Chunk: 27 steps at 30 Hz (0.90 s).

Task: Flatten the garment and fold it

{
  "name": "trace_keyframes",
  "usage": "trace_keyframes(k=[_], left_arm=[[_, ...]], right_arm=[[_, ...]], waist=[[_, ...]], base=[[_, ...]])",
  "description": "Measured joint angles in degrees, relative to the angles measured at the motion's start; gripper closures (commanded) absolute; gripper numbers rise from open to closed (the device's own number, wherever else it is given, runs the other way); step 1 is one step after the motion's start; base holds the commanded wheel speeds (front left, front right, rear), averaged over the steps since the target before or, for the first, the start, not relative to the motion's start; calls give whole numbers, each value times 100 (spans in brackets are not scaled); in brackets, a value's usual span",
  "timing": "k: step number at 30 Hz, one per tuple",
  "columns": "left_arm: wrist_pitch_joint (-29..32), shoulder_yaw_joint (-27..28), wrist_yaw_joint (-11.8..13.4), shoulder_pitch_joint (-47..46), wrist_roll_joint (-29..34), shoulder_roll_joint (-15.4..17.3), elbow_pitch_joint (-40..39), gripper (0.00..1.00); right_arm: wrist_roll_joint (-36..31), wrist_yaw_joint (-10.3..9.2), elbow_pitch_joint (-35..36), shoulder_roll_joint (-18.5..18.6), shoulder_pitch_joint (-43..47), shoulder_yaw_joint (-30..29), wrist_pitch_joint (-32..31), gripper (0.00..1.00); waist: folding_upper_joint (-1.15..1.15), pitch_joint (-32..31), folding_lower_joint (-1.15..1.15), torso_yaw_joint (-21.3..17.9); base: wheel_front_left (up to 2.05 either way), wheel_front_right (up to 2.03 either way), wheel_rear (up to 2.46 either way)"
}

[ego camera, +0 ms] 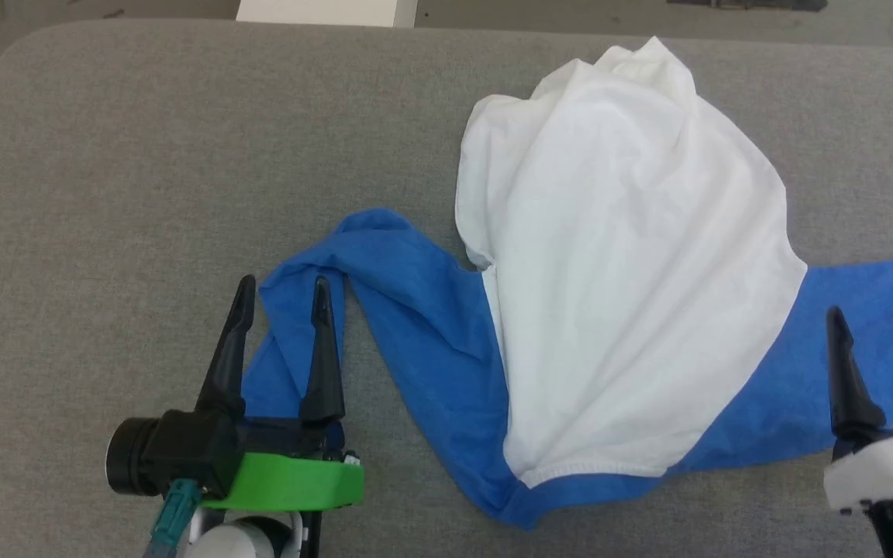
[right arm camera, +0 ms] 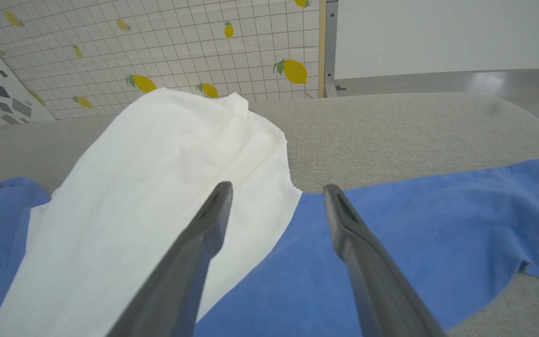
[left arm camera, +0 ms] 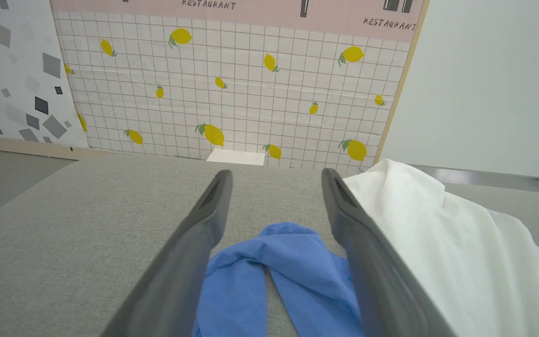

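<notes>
Surface: grey woven pad (ego camera: 144, 155) with rounded corners; I see a lemon-print tiled wall (left arm camera: 251, 84) behind it.
Shirt: one shirt (ego camera: 617, 256), lying right of centre on the pad, its white body heaped over blue.
Cloth: thin, soft, creased.
Sleeves: two, blue; one (ego camera: 392, 302) doubles back leftward, the other (ego camera: 873, 279) runs right.
Left gripper (ego camera: 282, 284): fingers spread, empty, over the doubled sleeve.
Right gripper (ego camera: 865, 316): fingers spread, empty, over the other sleeve.

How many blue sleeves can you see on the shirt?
2. One sleeve lies bent double by the left gripper. The other sleeve stretches out flat by the right gripper. Neither is hidden.
</notes>
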State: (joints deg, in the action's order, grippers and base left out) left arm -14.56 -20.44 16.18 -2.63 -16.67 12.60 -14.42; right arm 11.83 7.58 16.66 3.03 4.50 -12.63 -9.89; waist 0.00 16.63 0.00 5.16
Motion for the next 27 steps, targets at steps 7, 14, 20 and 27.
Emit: trace_keyframes(k=[7, 14, 20, 27], left_arm=[[-16, 153, -379, -34, 158, -328, 81, 0], [-18, 138, -792, -254, 310, -672, 334, 0], [-18, 107, -967, -383, 409, -805, 480, 0], [-18, 81, -1016, -388, 408, -904, 530, 0]], right_arm=[[94, 0, 8, 720, -1180, 86, -899, 0], [492, -1, -1150, 1583, -2601, 390, -2680, 0], [744, 0, -1956, 1675, -3038, 593, -3463, 0], [745, -1, -2227, 1825, -3282, 509, -3590, 100]], waist=[[0, 312, 0, 6], [0, 771, 0, 123], [0, 1014, 0, 357], [0, 1181, 0, 658]], base=[[0, 0, 0], [0, 0, 0], [0, 0, 0], [0, 0, 0]])
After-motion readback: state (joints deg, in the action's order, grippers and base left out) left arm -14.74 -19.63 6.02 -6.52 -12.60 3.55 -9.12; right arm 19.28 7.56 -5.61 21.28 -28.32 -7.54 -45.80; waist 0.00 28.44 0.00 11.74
